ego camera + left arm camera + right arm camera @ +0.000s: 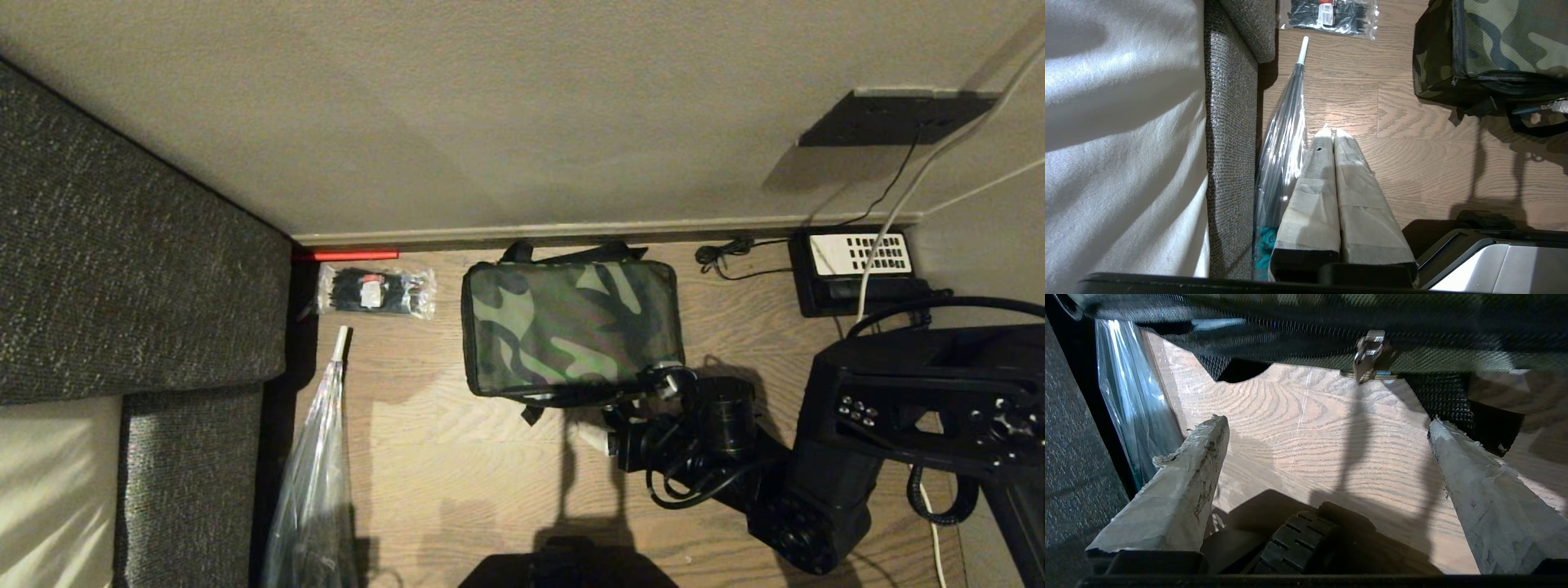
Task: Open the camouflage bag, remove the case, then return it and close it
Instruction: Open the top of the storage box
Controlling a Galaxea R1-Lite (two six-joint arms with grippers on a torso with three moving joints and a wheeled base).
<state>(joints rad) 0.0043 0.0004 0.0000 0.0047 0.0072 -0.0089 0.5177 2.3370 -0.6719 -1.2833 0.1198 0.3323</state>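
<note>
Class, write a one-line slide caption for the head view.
Right gripper, jaws open, reaches toward the near edge of the closed camouflage bag on the wooden floor.

I note the camouflage bag (571, 322) as woven cloth, matt, with coarse black webbing straps and a shiny metal zip pull (1370, 355). Floor (490, 457) reads as wood-grain planks, smooth with a low sheen. Sofa (122, 269) is rough, nubby grey fabric; the sheet (1118, 134) beside it is soft pale cloth. Folded umbrella (1284, 134) is glossy clear plastic. Right gripper (1327, 424) fingers (1180, 486) are wrapped in frayed, matt paper tape.
</note>
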